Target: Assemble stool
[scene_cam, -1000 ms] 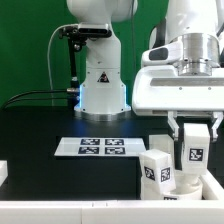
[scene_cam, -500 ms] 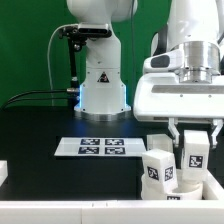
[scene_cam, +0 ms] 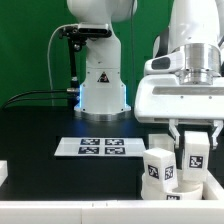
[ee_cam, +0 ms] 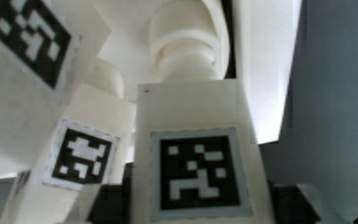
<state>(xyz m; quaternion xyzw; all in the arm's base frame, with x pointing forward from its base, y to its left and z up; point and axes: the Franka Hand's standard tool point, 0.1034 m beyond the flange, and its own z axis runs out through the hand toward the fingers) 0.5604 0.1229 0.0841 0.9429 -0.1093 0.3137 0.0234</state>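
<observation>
Jaws of the two-finger gripper [scene_cam: 195,142] are clamped on a chunky white plastic stool leg with a black-and-white tag [scene_cam: 195,153], upright by another tagged white leg [scene_cam: 156,166] over the black table [scene_cam: 40,125] near-right corner in exterior view.

Bench [scene_cam: 40,125]: black surface. Marker board [scene_cam: 98,147]: white, printed with black square tags. Stool legs [scene_cam: 157,166]: white plastic, each bearing a black-and-white square tag; the wrist view shows these tags as blocky black patterns on white panels [ee_cam: 197,170]. Robot arm base [scene_cam: 100,75]: white. Backdrop [scene_cam: 25,45]: green.
</observation>
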